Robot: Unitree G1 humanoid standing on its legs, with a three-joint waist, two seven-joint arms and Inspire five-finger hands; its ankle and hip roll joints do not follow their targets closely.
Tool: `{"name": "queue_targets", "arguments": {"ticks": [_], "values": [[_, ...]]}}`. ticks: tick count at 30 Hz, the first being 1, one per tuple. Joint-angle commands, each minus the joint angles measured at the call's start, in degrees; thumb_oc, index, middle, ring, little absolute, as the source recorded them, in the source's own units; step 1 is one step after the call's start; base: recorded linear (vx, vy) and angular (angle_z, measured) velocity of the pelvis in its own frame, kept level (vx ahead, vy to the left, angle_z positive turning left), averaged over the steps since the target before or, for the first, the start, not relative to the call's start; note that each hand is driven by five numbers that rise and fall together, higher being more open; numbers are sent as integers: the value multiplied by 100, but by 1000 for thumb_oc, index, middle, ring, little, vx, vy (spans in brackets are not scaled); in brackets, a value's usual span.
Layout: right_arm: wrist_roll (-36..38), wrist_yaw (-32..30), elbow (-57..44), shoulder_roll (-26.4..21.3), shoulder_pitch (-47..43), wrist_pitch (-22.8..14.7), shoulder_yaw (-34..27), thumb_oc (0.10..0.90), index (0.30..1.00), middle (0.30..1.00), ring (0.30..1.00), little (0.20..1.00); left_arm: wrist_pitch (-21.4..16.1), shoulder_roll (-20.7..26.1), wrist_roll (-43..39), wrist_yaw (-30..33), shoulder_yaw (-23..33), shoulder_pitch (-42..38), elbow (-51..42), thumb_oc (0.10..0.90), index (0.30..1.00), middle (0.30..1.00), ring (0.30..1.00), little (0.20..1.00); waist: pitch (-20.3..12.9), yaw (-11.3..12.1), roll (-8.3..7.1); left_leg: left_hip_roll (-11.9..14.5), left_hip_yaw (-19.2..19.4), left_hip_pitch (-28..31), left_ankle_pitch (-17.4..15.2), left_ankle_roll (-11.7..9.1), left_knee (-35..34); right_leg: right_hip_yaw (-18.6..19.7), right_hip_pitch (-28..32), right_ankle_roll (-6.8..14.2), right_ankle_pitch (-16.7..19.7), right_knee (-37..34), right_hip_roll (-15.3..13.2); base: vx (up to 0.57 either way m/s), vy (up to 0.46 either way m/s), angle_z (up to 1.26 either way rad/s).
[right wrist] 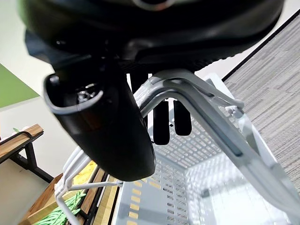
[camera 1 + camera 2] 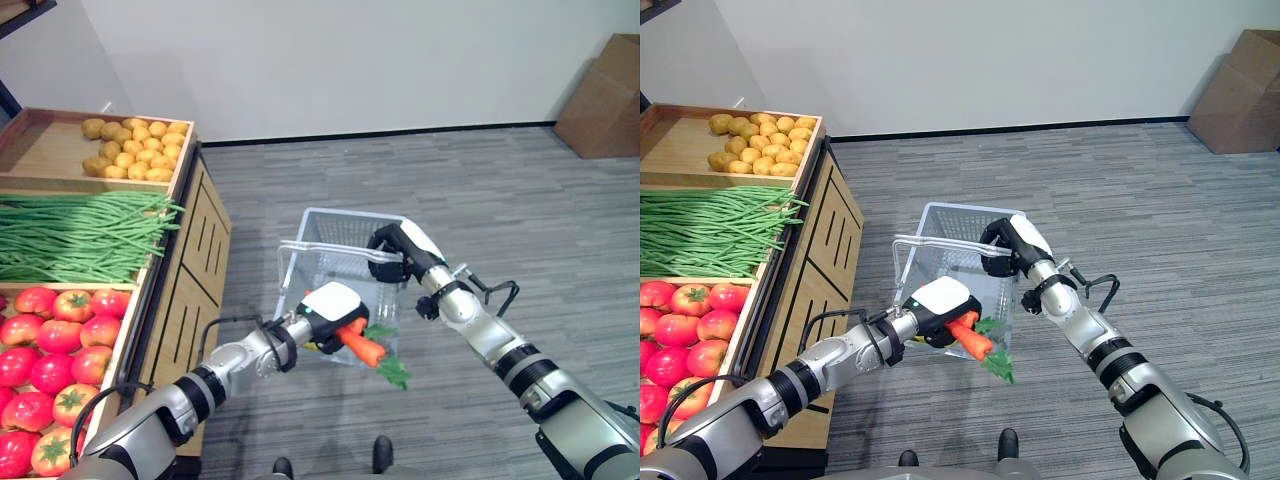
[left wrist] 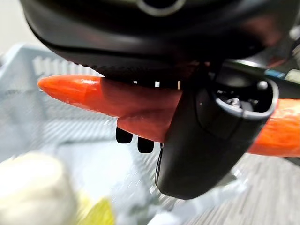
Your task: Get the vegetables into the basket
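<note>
A pale grey plastic basket (image 2: 330, 255) hangs above the grey floor, beside the wooden produce stand. My right hand (image 2: 395, 248) is shut on the basket's handle (image 1: 206, 117) at its right rim. My left hand (image 2: 325, 312) is at the basket's near edge, shut on two orange carrots (image 2: 362, 345) with green leaves (image 2: 393, 370) hanging below. In the left wrist view the carrots lie across the palm under the thumb (image 3: 206, 136), with the basket's mesh (image 3: 61, 126) behind them.
The wooden stand (image 2: 175, 290) at the left holds potatoes (image 2: 135, 148), green beans (image 2: 75, 235) and tomatoes (image 2: 50, 350). A cardboard box (image 2: 603, 95) stands at the far right by the wall. A person's shoes (image 2: 330, 460) show at the bottom edge.
</note>
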Motion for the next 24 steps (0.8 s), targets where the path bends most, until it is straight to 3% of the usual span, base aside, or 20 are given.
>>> {"name": "queue_targets", "arguments": {"ticks": [1, 11, 12, 13, 15, 24], "values": [[522, -363, -491, 246, -1517, -631, -317, 400, 300, 300, 300, 300, 8, -198, 191, 567, 27, -633, 281, 400, 300, 300, 300, 300, -432, -6, -351, 209, -88, -67, -18, -256, 2, 27, 482, 512, -442, 0, -419, 0, 0, 0], [579, -286, -519, 174, -1385, -622, -322, 400, 300, 300, 300, 300, 372, -83, 452, 931, 412, -655, 660, 400, 300, 300, 300, 300, -424, 17, -354, 233, -89, -44, -13, -272, 2, 25, 506, 505, -456, 0, -407, 0, 0, 0], [570, -281, -508, 179, -1361, -617, -337, 400, 300, 300, 300, 300, 424, -75, 474, 972, 481, -642, 681, 429, 341, 341, 341, 341, -419, 21, -357, 235, -92, -44, -10, -274, 2, 21, 510, 504, -458, 0, -405, 0, 0, 0], [559, -279, -503, 182, -1318, -614, -358, 400, 300, 300, 300, 300, 508, -85, 480, 1050, 577, -618, 740, 612, 596, 596, 596, 596, -417, 26, -359, 235, -94, -42, -11, -275, 2, 21, 514, 500, -456, 0, -405, 0, 0, 0], [538, -275, -490, 186, -1289, -600, -371, 400, 300, 300, 300, 300, 568, -115, 524, 1126, 651, -587, 763, 900, 1000, 1000, 1000, 1000, -413, 31, -362, 239, -98, -40, -11, -276, 2, 18, 524, 497, -458, 0, -406, 0, 0, 0], [388, -320, -419, 278, -1238, -539, -428, 400, 300, 300, 300, 300, 578, -298, 499, 1175, 694, -497, 393, 900, 1000, 1000, 1000, 1000, -406, 50, -395, 241, -141, -70, -6, -267, 2, -15, 524, 481, -464, 0, -387, 0, 0, 0]]}}
